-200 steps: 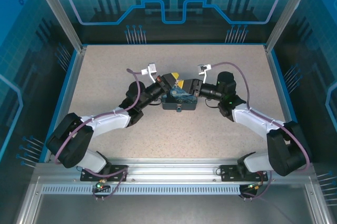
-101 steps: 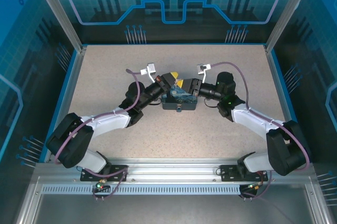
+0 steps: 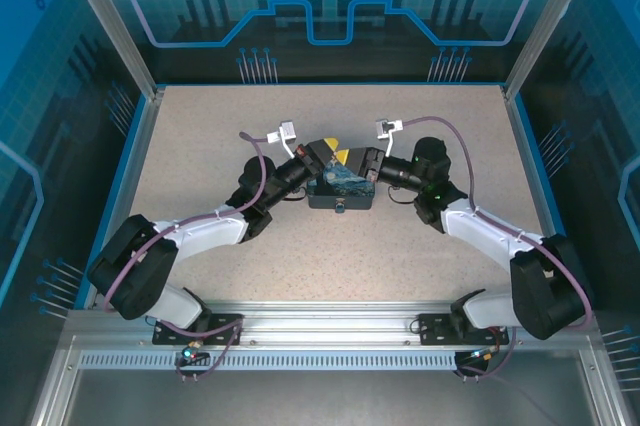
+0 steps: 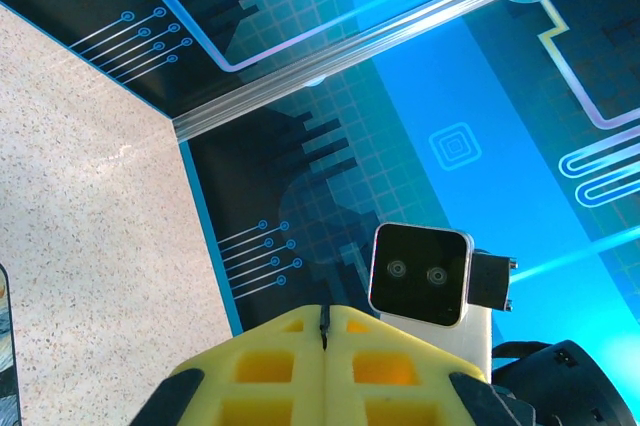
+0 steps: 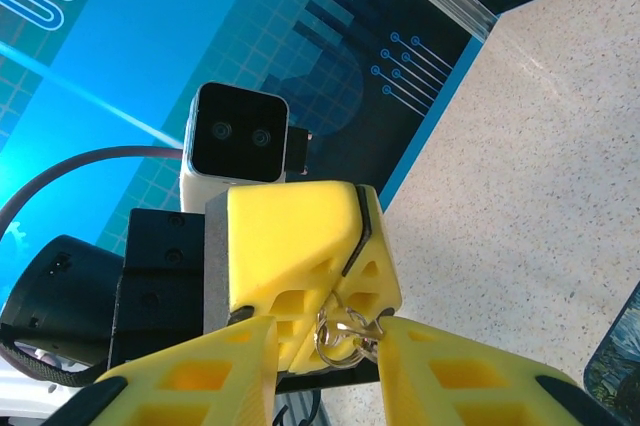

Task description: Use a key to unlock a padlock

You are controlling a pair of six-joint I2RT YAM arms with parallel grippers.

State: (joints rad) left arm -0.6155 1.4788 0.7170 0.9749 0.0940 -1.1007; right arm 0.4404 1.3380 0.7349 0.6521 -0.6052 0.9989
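Note:
Over the painted box (image 3: 340, 192) the two grippers meet tip to tip. My left gripper (image 4: 327, 314) is shut, and a thin dark sliver, the key (image 4: 323, 326), is pinched in the seam between its yellow fingers. In the right wrist view those same left fingers (image 5: 300, 246) show a dark strip in their seam, and small silver rings (image 5: 345, 331) hang from their tip. My right gripper (image 5: 325, 334) stands open around the rings, and its right finger (image 5: 430, 366) touches them. The padlock is hidden.
The box's blue night-sky corner (image 5: 620, 366) lies just below the right gripper. Speckled tabletop (image 3: 200, 146) spreads around the box. Blue glass walls and aluminium posts (image 3: 110, 26) enclose the table at the back, left and right.
The right arm has shifted a little, bringing its gripper closer to the left gripper's tips. The left arm has stayed where it was.

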